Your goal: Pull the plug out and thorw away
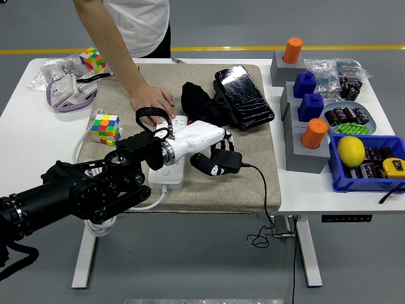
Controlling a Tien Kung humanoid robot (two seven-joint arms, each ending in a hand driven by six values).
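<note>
We are working at the white worktop (25, 120), where a beige mat (253, 171) is covering the middle and our left arm is reaching in from the lower left corner. Our left hand (212, 155) is gripping the black plug (224, 161), its fingers curled around the adapter body, and is holding it just above the mat near the front edge, clear of the white power strip (166, 174). The plug's black cord (269, 202) is trailing off the front edge and hanging below the worktop. A person at the far edge is pressing a hand (152, 99) down on the far end of the power strip, steadying it. Our right arm is not showing. We are judging the pulling step finished: the plug is sitting free of the sockets, beside the strip on its right. The throwing-away step is now in hand; the next move is calling for carrying the plug clear of the strip and releasing it, with the dangling cord likely dragging behind.
</note>
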